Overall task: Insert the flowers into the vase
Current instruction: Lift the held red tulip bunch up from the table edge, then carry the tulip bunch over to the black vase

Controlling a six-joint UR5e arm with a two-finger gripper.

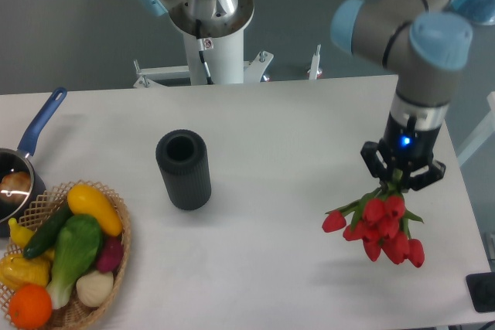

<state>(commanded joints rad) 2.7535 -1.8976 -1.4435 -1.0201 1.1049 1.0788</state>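
Fixed camera view: white table [294, 129], grey floor behind, white robot pedestal [209, 28] at the far edge. The claw [401, 179] hangs over the table's right side, closed on the green stems of the flowers [379, 226]; red buds dangle just below it, clear of the surface, shadow beneath. The vase [184, 169] stands upright well to the claw's left, mouth open. Farther left: a basket [116, 256] of produce and a blue-handled saucepan [23, 168].

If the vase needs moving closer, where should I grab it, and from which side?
Grip the vase across its ribbed body from above or the right. It stands upright, its round sides give the fingers parallel faces, and its right side is open table. The gripper holds the flowers now.
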